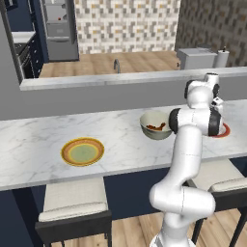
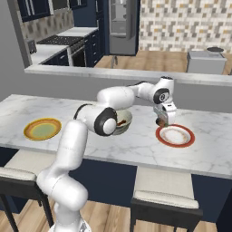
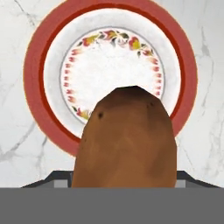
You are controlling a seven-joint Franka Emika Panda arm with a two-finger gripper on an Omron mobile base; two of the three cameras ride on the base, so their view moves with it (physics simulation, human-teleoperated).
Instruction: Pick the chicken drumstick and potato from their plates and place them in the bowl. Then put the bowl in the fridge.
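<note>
Drumstick (image 1: 155, 127) already sits in the bowl (image 1: 155, 124) — gripper (image 2: 163, 121) is clamped on the potato (image 3: 127, 140) above the red-rimmed plate (image 2: 175, 135), fridge step not started.

even, flat rendered light, soft throughout

all three views are bright and evenly lit, with no clear light source and no glare. the marble bench (image 1: 120, 140) shows hardly any cast shadow; darkness gathers only beneath its overhang. both base views are low in detail and slightly soft. in the hand view the potato (image 3: 127, 140) looms close, smooth and blurry, shaded darker toward its top end. no edge distortion.
</note>
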